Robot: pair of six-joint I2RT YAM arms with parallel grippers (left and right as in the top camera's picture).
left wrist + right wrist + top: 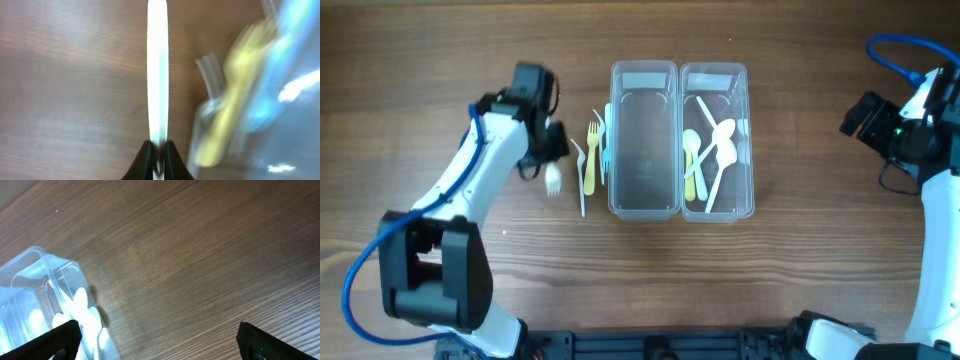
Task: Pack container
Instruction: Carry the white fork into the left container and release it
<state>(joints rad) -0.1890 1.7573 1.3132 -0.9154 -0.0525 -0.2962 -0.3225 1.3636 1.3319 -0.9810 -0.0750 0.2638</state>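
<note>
Two clear plastic containers stand side by side at the table's middle: the left one (643,205) looks empty, the right one (747,140) holds several white and yellow spoons (705,160). Yellow, blue and clear forks (591,150) lie on the table left of the containers. My left gripper (546,160) is shut on a white fork (553,180), whose handle shows in the left wrist view (157,75), held left of the fork pile. My right gripper (157,339) is open and empty at the far right; a container corner (30,285) shows in its view.
The wooden table (800,280) spreads all round the containers. The left wrist view shows a blurred yellow fork (230,100) and blue plastic (285,75) to the right of the held fork.
</note>
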